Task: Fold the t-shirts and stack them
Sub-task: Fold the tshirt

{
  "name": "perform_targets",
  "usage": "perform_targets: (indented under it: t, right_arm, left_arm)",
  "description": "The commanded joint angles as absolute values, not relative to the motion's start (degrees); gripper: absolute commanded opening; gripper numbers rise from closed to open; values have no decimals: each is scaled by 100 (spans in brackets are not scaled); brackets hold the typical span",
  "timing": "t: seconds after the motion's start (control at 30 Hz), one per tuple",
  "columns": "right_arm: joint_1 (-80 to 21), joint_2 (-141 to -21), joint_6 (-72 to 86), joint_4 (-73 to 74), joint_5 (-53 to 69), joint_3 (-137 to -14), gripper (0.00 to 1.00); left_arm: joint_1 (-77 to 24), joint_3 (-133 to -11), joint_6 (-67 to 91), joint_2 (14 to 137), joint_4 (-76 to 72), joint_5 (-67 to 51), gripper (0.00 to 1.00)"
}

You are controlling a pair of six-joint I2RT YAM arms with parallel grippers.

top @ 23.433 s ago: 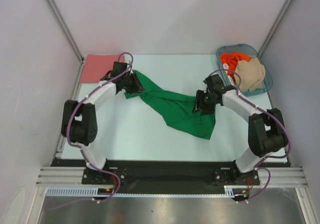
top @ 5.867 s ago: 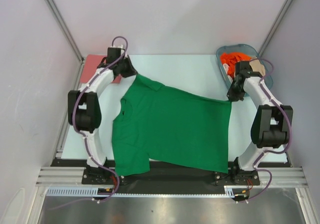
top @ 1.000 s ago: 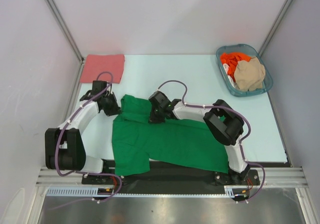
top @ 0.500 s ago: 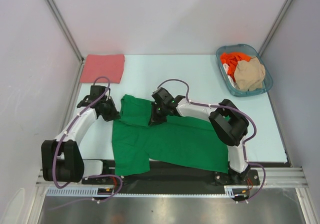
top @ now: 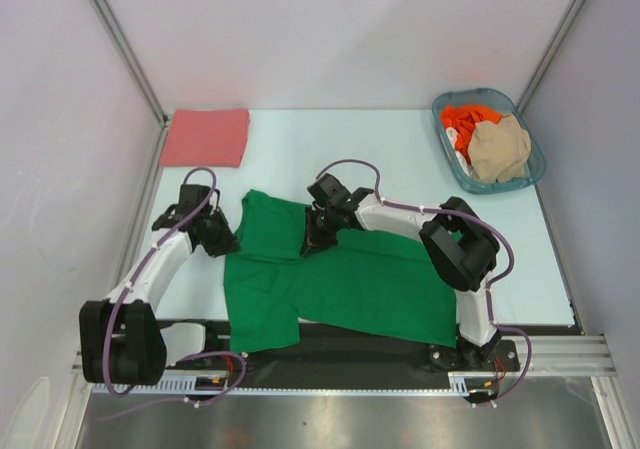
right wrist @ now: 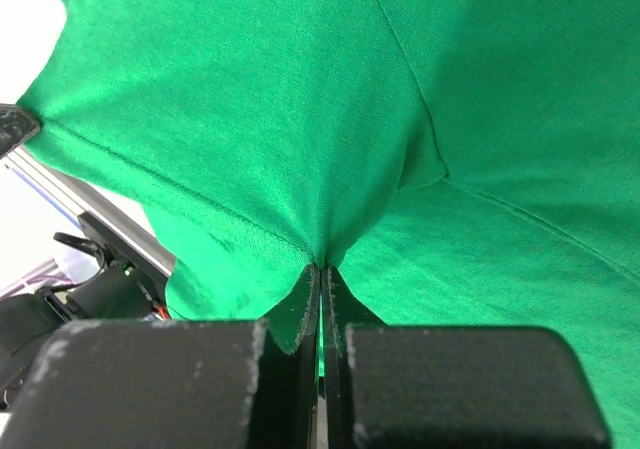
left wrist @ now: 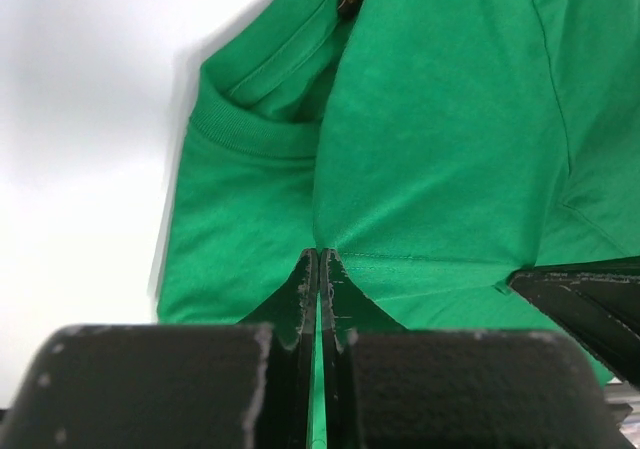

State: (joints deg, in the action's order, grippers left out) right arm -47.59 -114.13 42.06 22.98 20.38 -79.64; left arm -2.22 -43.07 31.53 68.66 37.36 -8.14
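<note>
Top external view: a green shirt [top: 350, 279] lies spread across the near half of the table [top: 400, 159], its near edge and one sleeve draping over the front rail. A far-left flap is doubled back onto the body. The left gripper [top: 222, 239] pinches the flap's outer end. The right gripper [top: 312, 237] pinches its inner end, close to the shirt's middle.

Both wrist views show the jaws pressed together on a tuck of green cloth, with the fabric puckering where it enters the fingers. The left wrist view also shows the collar band lying just beyond the pinched hem.

A pink shirt [top: 205, 137] sits as a neat flat rectangle at the far-left corner, well apart from the arms. It reads as the one finished piece and the likely base of the stack. At the far-right corner, a basket [top: 538, 155] holds an orange shirt [top: 462, 121] and a beige shirt [top: 500, 147], both crumpled and unfolded.

By this count, the job looks under halfway done: one shirt is folded, the green one is only in its first fold, and two are not yet begun. The green shirt needs more folds before it can go on the pink one. Nothing is stacked on anything yet.
</note>
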Motion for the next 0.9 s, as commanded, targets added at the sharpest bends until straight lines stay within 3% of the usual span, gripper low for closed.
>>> perform_targets:
  t: [0.0, 0.47, 0.53, 0.6, 0.7, 0.73, 0.87]
  right_arm:
    - [-4720, -11479, 4087, 2452, 2232, -8077, 0]
    - [-4658, -11690, 3981, 2566, 2320, -8139, 4]
    - [-4650, -11689, 3981, 2575, 2329, -8147, 8]
    - [-4588, -11637, 3938, 2767, 2442, -8174, 16]
    - [-4404, -11173, 3894, 2892, 2461, -7859, 35]
    - [-4186, -10718, 3850, 3013, 2400, -7753, 45]
    - [-3333, -9679, 3394, 3716, 2041, -7375, 54]
  left_arm:
    - [-185, -4228, 3375, 6434, 3841, -607, 1]
    - [-193, -3902, 3823, 6249, 3832, -589, 1]
    - [-193, -3894, 3858, 6275, 3806, -580, 1]
    - [-193, -3902, 3876, 6293, 3858, -554, 7]
    - [-185, -3972, 3894, 6144, 4060, -335, 31]
    - [-185, -4042, 3841, 6039, 4087, -195, 43]
    - [-176, -4595, 3560, 6090, 4315, -18, 58]
